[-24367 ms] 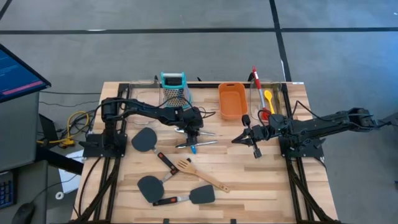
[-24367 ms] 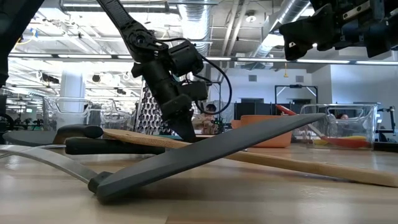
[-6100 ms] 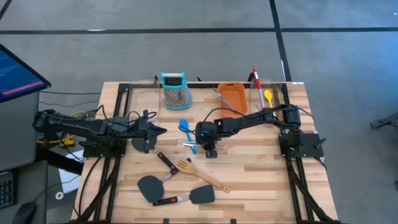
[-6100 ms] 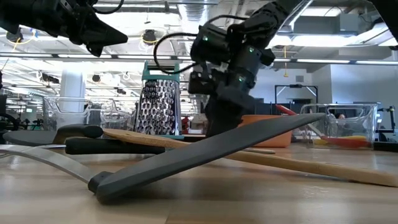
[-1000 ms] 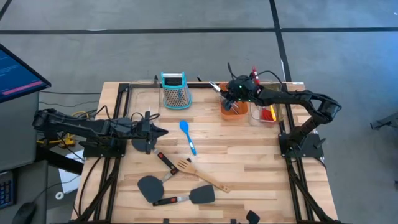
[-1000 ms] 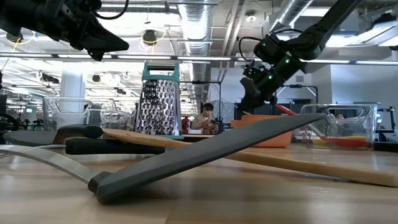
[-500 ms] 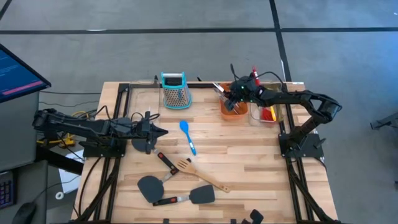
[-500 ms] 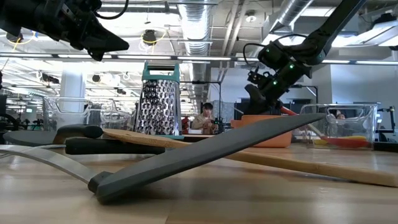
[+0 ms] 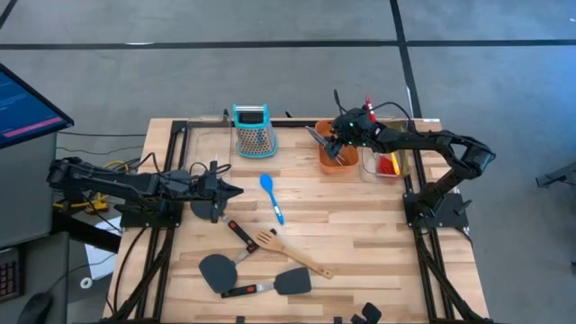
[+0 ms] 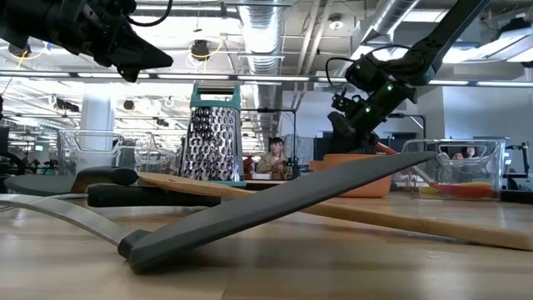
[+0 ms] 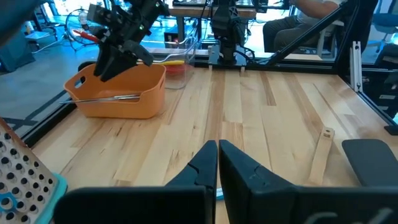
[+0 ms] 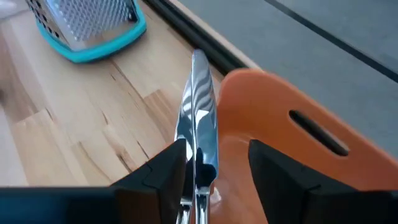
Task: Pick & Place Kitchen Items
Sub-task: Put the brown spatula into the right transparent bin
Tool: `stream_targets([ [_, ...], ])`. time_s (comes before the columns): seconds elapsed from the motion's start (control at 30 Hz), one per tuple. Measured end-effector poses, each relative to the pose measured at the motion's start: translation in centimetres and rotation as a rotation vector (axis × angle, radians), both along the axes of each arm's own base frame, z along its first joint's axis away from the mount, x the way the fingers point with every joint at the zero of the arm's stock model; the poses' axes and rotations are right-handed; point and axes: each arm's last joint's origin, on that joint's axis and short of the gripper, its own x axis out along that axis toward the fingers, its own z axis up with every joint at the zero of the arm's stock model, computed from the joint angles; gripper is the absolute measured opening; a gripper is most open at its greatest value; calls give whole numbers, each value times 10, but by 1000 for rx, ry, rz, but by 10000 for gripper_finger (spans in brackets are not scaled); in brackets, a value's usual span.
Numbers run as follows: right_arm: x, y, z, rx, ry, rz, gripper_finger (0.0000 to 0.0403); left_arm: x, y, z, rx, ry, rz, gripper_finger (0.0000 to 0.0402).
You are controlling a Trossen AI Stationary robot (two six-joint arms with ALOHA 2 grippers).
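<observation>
Utensils lie mid-worktop: I see the blue spoon (image 9: 271, 194), with black spatulas (image 9: 219, 269) and wooden turner (image 9: 286, 251) toward the near edge. My left gripper (image 9: 229, 189) waits at the left edge, fingers pressed together. Silver tongs (image 12: 198, 127) rest in the orange tub (image 9: 337, 158) at the far edge, between my right gripper's (image 9: 333, 132) spread fingers.

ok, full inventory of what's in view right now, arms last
tongs: 1, silver, lying in the orange tub, ends over its rim
orange tub: 1, back of table
box grater: 1, teal-topped metal, back, left of the tub
clear bins: 2, one right of the tub, red and yellow utensils inside; one left of the grater, empty
blue spoon: 1, mid-table
black spatulas: 3, front and left
wooden turner: 1, front centre
right gripper: open, over the tub
left gripper: shut, at the table's left side
</observation>
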Motion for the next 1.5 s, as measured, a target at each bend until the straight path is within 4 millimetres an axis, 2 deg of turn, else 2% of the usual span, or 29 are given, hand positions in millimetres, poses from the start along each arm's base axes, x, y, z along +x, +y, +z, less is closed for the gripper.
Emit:
stream_targets([
  [0.13, 5, 3, 18, -13, -17, 18, 154, 0, 0, 0, 0, 0, 0, 2],
  [0.27, 10, 17, 41, -13, -18, 64, 122, 0, 0, 0, 0, 0, 0, 2],
  [0.4, 11, 41, 62, 31, 10, 155, 83, 0, 0, 0, 0, 0, 0, 2],
  [0.57, 11, 77, 78, 125, -23, 366, 48, 0, 0, 0, 0, 0, 2, 2],
  [0.73, 16, 112, 87, 223, -74, 493, 24, 0, 0, 0, 1, 0, 3, 2],
  [0.97, 24, 149, 88, 214, -67, 640, 6, 0, 0, 0, 1, 0, 3, 2],
  [1.3, 27, 174, 89, 206, -66, 724, 3, 0, 0, 0, 0, 0, 2, 2],
  [1.5, 32, 189, 90, 91, -102, 713, 1, 0, 0, 0, 1, 0, 2, 2],
])
